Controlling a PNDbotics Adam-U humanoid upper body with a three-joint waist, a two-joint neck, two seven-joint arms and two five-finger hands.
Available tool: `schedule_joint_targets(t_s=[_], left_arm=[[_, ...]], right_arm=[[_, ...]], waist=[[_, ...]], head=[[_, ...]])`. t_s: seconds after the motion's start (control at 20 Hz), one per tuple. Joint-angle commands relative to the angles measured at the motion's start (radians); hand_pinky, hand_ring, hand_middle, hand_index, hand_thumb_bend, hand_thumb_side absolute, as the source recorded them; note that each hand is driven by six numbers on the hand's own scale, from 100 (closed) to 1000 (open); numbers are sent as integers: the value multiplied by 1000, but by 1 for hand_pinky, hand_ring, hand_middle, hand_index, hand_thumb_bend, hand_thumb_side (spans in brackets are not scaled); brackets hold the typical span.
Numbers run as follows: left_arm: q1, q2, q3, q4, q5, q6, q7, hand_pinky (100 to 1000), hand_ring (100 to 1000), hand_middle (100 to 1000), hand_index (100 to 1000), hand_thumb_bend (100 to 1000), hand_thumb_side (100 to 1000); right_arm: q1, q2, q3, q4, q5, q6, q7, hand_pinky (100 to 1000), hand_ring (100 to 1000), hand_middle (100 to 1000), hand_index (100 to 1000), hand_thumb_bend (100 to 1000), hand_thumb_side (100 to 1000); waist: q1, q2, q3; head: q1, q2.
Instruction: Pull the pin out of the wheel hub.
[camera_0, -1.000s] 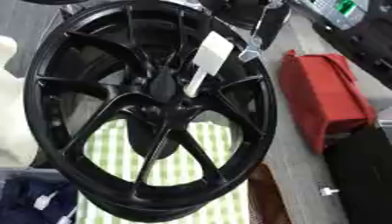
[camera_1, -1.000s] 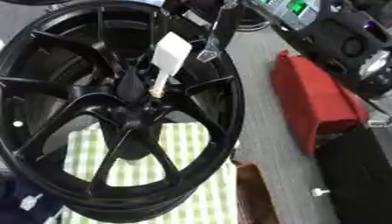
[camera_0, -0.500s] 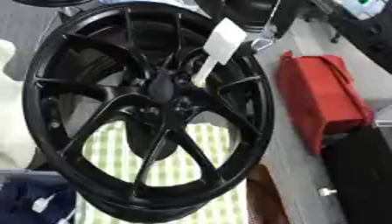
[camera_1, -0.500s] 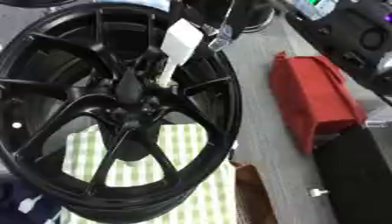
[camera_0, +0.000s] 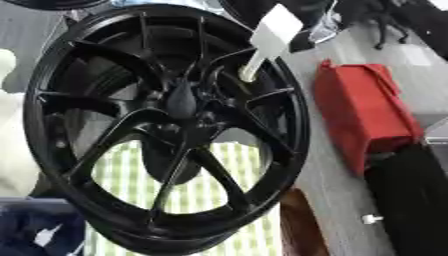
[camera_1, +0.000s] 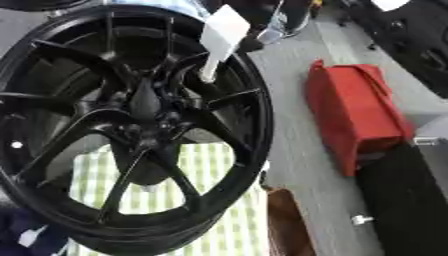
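The big black wheel (camera_0: 166, 125) stands tilted on a green and white checked cloth (camera_0: 210, 192), so its hub (camera_0: 182, 102) faces the robot. The white pin (camera_0: 249, 67), with a flat white tag on top, is just above the hub, and looks already out. A hand (camera_1: 280, 22) at the far edge seems to hold the tag, but I cannot tell its fingers. A red bag (camera_0: 363, 115) lies on the grey floor at the right.

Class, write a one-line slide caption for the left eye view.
White-tagged pin lifted above the spokes of a black wheel, red bag beside it.
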Motion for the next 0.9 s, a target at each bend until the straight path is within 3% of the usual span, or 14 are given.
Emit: schedule_joint_targets(t_s=[0.05,0.2,0.35,0.65,0.9], left_arm=[[7,36,14,-9,-7,-2,11,701,592,523,755,426,663],[27,50,23,-8,-7,-4,19,700,592,522,755,423,663],[42,62,32,-6,-5,-7,26,700,591,522,755,420,662],[68,76,57,-1,6,-15,49,700,590,521,755,417,660],[84,81,82,0,20,-24,76,699,589,519,755,415,659]], right_arm=[[12,-80,-59,4,-52,-24,-3,669,640,286,458,384,100],[2,-87,-85,78,-69,-8,-24,658,637,282,456,380,100],[56,-124,-138,136,-120,-18,-56,644,633,277,453,375,100],[304,-215,-313,244,-206,-86,-178,629,629,271,451,374,100],[549,-176,-481,355,-195,-179,-321,620,633,274,459,361,100]], waist=[[9,-32,-12],[15,-40,-37],[24,-41,-60],[47,-34,-107],[69,-26,-148]], head=[[15,5],[28,5],[41,5],[74,5],[133,5]])
